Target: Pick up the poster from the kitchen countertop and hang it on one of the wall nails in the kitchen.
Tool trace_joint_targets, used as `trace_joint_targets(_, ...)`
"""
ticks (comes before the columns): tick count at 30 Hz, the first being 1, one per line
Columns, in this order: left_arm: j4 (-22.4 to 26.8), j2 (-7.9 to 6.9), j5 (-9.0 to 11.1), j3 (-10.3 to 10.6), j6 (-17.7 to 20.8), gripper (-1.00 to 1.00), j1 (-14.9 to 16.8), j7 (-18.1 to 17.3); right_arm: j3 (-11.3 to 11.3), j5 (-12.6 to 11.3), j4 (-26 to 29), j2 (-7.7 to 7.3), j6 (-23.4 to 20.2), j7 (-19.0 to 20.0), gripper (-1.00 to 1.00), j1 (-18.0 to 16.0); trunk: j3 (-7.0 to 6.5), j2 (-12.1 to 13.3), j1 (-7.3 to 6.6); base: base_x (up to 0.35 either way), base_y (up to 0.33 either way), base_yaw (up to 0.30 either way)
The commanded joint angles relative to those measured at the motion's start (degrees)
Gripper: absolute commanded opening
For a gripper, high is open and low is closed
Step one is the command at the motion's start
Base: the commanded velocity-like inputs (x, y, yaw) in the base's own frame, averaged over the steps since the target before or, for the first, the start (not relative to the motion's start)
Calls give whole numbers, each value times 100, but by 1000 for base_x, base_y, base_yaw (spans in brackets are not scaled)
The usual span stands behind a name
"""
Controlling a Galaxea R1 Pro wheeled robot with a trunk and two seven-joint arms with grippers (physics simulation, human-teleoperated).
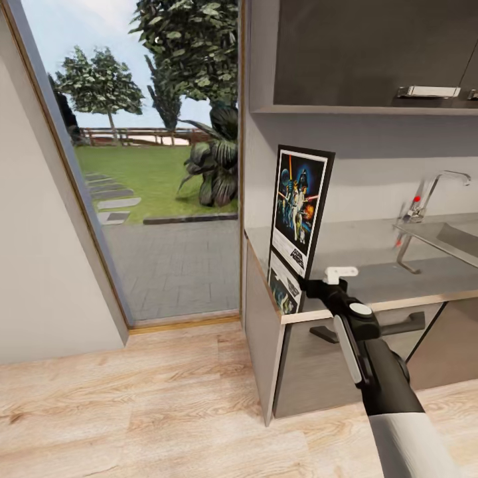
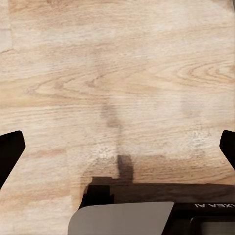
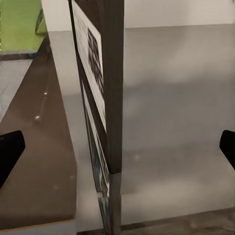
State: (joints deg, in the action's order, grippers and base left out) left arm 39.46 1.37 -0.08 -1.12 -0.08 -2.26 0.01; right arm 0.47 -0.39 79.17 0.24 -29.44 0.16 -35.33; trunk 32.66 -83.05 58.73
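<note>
Nearest me the right arm (image 1: 392, 392) stretches forward over the wooden floor (image 1: 133, 411), and its right pincer (image 1: 317, 287) is at the poster's lower edge by the front corner of the surface (image 1: 372, 249). In the right wrist view its two dark fingertips (image 3: 9, 154) sit wide apart at the frame edges, so it looks released, with the poster (image 3: 111, 88) edge-on between them and nothing clamped yet. The poster (image 1: 302, 206) stands upright on that corner, long axis vertical, face towards the room, directly ahead of the right pincer. The left pincer (image 2: 117, 147) hangs spread over bare floor, so the right arm is plainly nearer. Beyond are the tap (image 1: 425, 196), the cupboards (image 1: 372, 53) and the garden through the doorway (image 1: 153, 166)
</note>
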Motion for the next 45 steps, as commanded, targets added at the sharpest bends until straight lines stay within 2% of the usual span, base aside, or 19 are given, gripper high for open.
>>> trace_joint_targets(1, 9, 4, -1, -11, -1, 100, -3, 0, 2, -4, -45, 0, 77, 2, 100, 4, 5, -3, 0, 0, 0, 0)
trace_joint_targets(10, 9, 4, -2, -11, -1, 100, -3, -1, 4, -5, -125, -7, 253, 2, 100, 17, 5, -3, 0, 0, 0, 0)
trace_joint_targets(45, 16, 4, -1, -11, -1, 100, -3, -1, 6, -5, -130, -5, 263, 3, 100, 17, 5, -3, 0, 68, 0, 0)
